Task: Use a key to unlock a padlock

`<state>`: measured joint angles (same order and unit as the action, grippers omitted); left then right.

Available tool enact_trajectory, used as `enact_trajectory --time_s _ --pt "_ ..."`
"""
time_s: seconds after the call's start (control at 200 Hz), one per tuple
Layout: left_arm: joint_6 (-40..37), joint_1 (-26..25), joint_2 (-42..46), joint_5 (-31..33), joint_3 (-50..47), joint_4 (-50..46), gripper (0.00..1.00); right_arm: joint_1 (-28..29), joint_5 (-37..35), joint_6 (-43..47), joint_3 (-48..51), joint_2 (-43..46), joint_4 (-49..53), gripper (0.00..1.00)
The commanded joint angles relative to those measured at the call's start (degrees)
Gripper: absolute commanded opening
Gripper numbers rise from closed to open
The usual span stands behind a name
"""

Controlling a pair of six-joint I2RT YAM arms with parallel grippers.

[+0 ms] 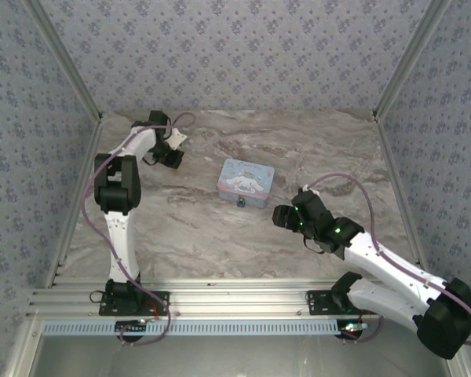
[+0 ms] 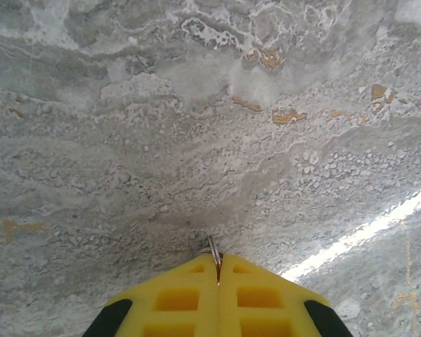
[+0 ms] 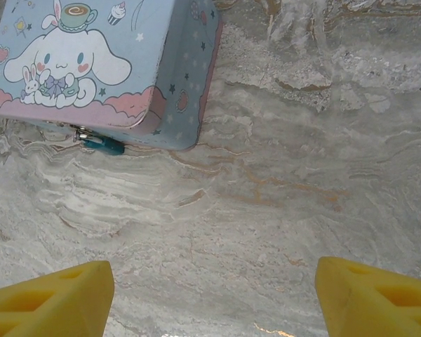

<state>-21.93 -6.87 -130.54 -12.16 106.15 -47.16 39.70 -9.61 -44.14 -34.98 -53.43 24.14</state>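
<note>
The left arm reaches toward the far left corner of the worktop (image 1: pixel 220 243). Its end effector (image 2: pixel 217 263) hangs low over bare marbled stone. The two yellow fingers (image 2: pixel 175 298) are pressed together, and a thin metal ring (image 2: pixel 212 247) pokes out of the seam at their tips, pinched there. Whether a key hangs on the ring cannot be told, as the rest is hidden between the fingers.

Near the middle of the worktop sits a pale blue tin (image 1: pixel 246 181) with a white cartoon animal on its lid. It is closed and turned a little askew to the worktop's edges. The padlock (image 3: pixel 102 144), small and blue-green, is at the tin's wall that faces the near edge. It hangs from the clasp on the tin, with its silvery part (image 3: pixel 79 132) running up to the rim of the lid.

Just right of the tin and nearer the near edge hovers the right end effector (image 3: pixel 214 274), pointed at the tin. Its yellow fingers (image 3: pixel 52 298) are spread wide with nothing between them but stone. It is apart from both tin and padlock.
</note>
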Motion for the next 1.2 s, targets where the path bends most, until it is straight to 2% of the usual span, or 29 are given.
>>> enact_trajectory --time_s 0.0,0.375,0.55,0.63,0.75,0.994,1.109,1.194 --pt "1.5 -0.4 4.4 -2.4 -2.2 0.3 0.00 0.6 0.6 -0.5 -0.5 -0.1 0.6 0.77" --pt "7.5 -0.9 18.2 -4.0 -12.3 2.1 0.00 3.8 2.6 -1.5 -1.2 0.9 1.0 0.77" --pt "12.0 -3.3 25.0 -3.7 -16.0 0.8 0.00 7.4 1.4 -2.4 -1.4 1.6 0.2 0.76" --pt "14.2 -7.1 27.1 -3.3 -16.0 -1.4 0.00 8.9 1.7 -2.4 -1.0 1.6 -2.3 0.76" --pt "16.7 -14.6 31.6 0.5 -17.7 -3.8 0.00 10.7 3.0 -3.2 -1.1 1.7 -5.0 0.76" --pt "27.4 -25.3 42.7 1.0 -24.5 -4.8 0.00 15.7 -1.1 -1.7 -2.4 2.7 -5.5 0.75" --pt "32.4 -27.9 47.4 -3.9 -27.0 -5.0 0.00 15.9 -1.0 1.6 -2.3 1.9 -9.5 0.75" --pt "33.1 -28.1 51.3 -7.1 -28.0 -6.1 0.00 15.2 0.7 6.3 -0.3 1.5 -16.0 0.72"
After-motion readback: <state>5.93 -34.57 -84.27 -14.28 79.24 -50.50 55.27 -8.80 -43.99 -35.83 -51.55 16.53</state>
